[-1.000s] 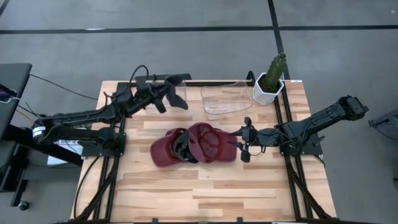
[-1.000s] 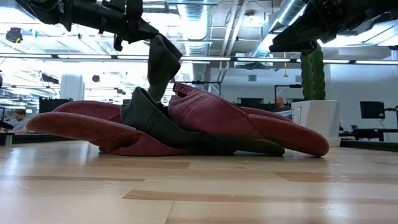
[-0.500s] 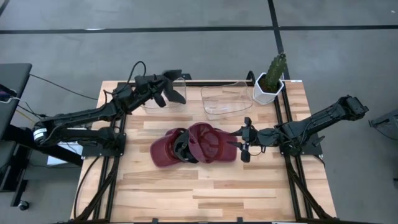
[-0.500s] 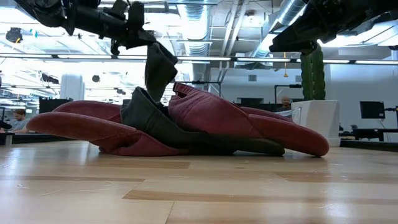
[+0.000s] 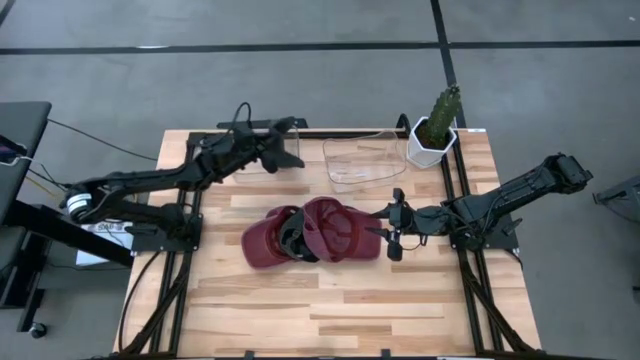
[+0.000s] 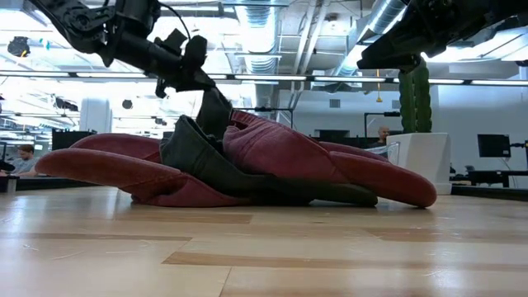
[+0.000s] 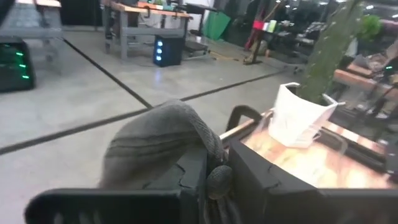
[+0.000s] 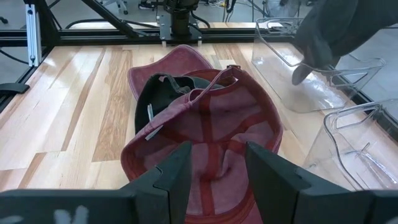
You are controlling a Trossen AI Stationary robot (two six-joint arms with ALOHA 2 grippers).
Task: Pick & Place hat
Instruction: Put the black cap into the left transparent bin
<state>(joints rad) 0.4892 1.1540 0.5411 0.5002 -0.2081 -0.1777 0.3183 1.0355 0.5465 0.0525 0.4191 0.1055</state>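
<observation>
The dark grey hat [image 5: 287,147] hangs limp and creased from the left gripper [image 7: 214,180], clenched on its cloth, in the upper middle of the high view over a clear plastic bin [image 5: 262,150]; I judge it light, soft and floppy, best pinched at a folded edge or brim. At frame centre the maroon caps [image 5: 325,232], stitched cotton with curved brims, lie heaped over another dark cap [image 5: 292,237] on the pale wooden table [image 5: 400,300]. The right gripper [image 8: 214,168] waits just beside them, fingers parted around nothing. A second clear bin [image 5: 360,160] and a potted cactus [image 5: 437,125] stand upper right
</observation>
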